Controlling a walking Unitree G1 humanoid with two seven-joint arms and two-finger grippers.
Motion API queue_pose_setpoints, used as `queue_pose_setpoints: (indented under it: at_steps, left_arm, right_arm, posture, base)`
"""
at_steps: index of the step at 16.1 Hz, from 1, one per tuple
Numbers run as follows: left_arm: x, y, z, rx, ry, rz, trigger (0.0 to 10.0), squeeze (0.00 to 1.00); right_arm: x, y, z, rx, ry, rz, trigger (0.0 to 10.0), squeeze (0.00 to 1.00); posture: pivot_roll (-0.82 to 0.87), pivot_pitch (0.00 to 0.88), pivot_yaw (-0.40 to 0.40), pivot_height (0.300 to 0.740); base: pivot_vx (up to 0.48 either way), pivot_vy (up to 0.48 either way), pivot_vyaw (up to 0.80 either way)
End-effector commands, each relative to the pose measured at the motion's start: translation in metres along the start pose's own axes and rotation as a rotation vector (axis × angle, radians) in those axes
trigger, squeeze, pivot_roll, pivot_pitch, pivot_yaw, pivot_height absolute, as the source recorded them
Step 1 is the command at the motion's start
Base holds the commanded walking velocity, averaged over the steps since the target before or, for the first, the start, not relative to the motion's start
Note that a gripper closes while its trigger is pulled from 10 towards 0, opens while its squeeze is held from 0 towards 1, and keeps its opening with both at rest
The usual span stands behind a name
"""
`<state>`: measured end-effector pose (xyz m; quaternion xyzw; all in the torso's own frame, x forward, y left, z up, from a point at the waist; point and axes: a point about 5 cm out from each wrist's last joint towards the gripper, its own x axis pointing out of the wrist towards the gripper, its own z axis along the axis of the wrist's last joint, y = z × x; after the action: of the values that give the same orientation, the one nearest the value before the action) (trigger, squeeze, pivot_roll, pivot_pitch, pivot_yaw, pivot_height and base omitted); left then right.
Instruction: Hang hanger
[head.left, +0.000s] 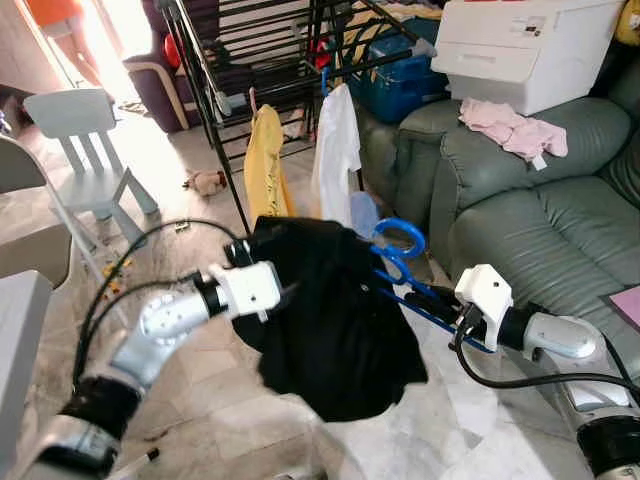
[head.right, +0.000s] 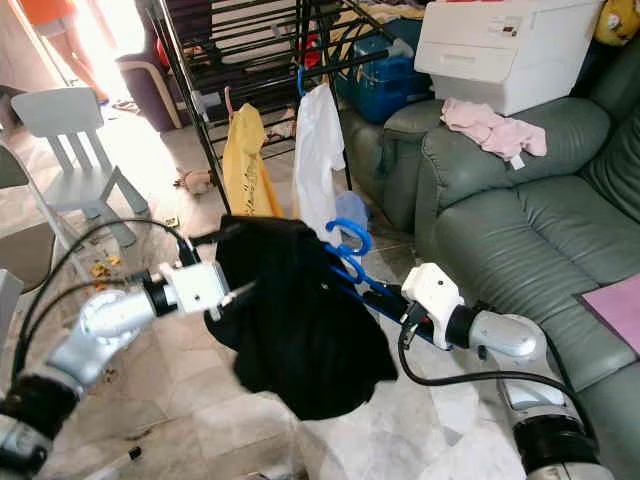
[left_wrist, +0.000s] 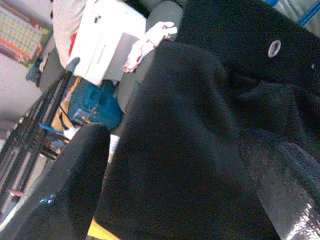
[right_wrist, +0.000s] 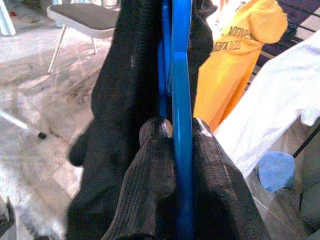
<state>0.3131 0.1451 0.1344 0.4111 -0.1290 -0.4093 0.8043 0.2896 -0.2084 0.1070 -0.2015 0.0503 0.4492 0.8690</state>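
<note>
Hanger (right_wrist: 181, 100) (blue, mostly hidden under black garment (head.left: 335, 320)) is clamped by right pincer (right_wrist: 182, 150); left pincer's (head.left: 290, 290) grip unclear.

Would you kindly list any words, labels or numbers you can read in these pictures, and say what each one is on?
Yellow shirt: dark printed lettering across the fabric, too blurred to read.
White box: a small label on its front, too small to read.
Pink cloth: a small white tag, nothing legible.
Blue hanger and black garment: no text visible.
</note>
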Motion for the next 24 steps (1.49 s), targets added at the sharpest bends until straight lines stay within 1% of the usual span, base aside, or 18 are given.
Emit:
queue_pose_setpoints:
  at_steps: [1,2,4,5,7,8,10,12,13,17,20,24]
  left_arm:
    - [-0.003,0.005,-0.004,0.031,0.022,-0.022,10.0,1.00]
    - [-0.003,0.009,-0.006,0.049,0.028,-0.035,10.0,1.00]
    - [-0.003,0.010,-0.008,0.063,0.033,-0.055,10.0,1.00]
    - [-0.002,0.009,-0.009,0.076,0.021,-0.114,10.0,0.00]
    - [0.001,0.011,-0.010,0.079,0.020,-0.134,10.0,0.00]
    - [0.003,0.012,-0.012,0.075,0.029,-0.135,5.8,0.00]
    - [0.005,0.013,-0.014,0.075,0.042,-0.148,0.0,0.00]
    - [0.007,0.015,-0.017,0.072,0.058,-0.173,0.0,0.00]
    - [0.007,0.017,-0.019,0.066,0.076,-0.199,0.0,0.00]
    - [0.009,0.020,-0.024,0.054,0.109,-0.239,0.0,0.00]
    - [0.010,0.018,-0.026,0.051,0.127,-0.273,0.0,0.00]
    - [0.013,0.018,-0.026,0.047,0.125,-0.280,0.0,0.00]
  right_arm:
    - [0.005,0.003,0.014,-0.073,-0.045,0.046,10.0,0.00]
    - [0.005,0.004,0.014,-0.081,-0.043,0.058,10.0,0.00]
    - [0.006,0.006,0.016,-0.093,-0.046,0.077,10.0,0.00]
    - [0.006,0.011,0.020,-0.113,-0.054,0.122,10.0,0.00]
    - [0.003,0.013,0.025,-0.182,-0.050,0.137,10.0,0.00]
    - [0.003,0.013,0.026,-0.207,-0.046,0.139,10.0,0.00]
    - [0.002,0.013,0.027,-0.246,-0.036,0.152,10.0,0.00]
    - [0.000,0.014,0.028,-0.296,-0.018,0.159,10.0,0.00]
    - [0.000,0.013,0.028,-0.311,-0.019,0.151,10.0,0.00]
    - [0.003,0.013,0.030,-0.355,-0.028,0.135,10.0,0.00]
    - [0.006,0.012,0.032,-0.355,-0.039,0.117,10.0,0.00]
    - [0.009,0.013,0.031,-0.366,-0.037,0.112,10.0,0.00]
  posture:
    - [-0.12,0.000,0.116,0.740]
    - [-0.12,0.000,0.117,0.740]
    - [-0.12,0.000,0.123,0.740]
    - [-0.12,0.000,0.126,0.740]
    - [-0.13,0.000,0.133,0.740]
    - [-0.13,0.000,0.134,0.740]
    - [-0.14,0.000,0.135,0.740]
    - [-0.14,0.000,0.135,0.740]
    - [-0.14,0.000,0.135,0.740]
    - [-0.15,0.000,0.140,0.740]
    - [-0.15,0.000,0.141,0.740]
    - [-0.14,0.000,0.143,0.740]
  base:
    - [0.000,0.000,0.00]
    - [0.000,0.000,0.00]
    - [0.000,0.000,0.00]
    - [0.000,0.000,0.00]
    - [0.000,0.000,0.00]
    - [0.000,0.000,0.00]
    - [0.000,0.000,0.00]
    - [0.000,0.000,0.00]
    - [0.000,0.000,0.00]
    - [0.000,0.000,0.00]
    - [0.000,0.000,0.00]
    - [0.000,0.000,0.00]
